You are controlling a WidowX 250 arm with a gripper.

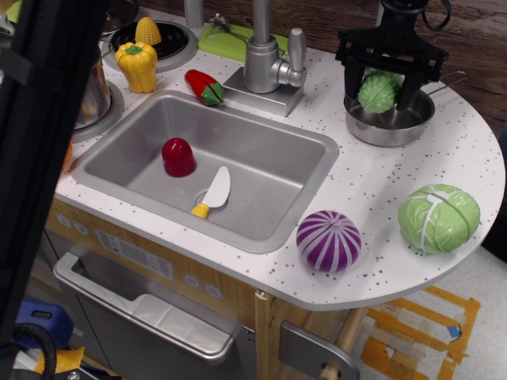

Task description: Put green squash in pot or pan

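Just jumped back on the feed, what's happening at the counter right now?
The gripper has the green squash between its jaws and holds it right over the steel pan at the back right of the counter. The squash is still above the pan, and the jaws are still around it, so it is not released yet. The pale cabbage and purple cabbage sit untouched near the front edge.

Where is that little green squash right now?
The green squash sits between the gripper's fingers, over the steel pan at the counter's back right, right of the faucet.
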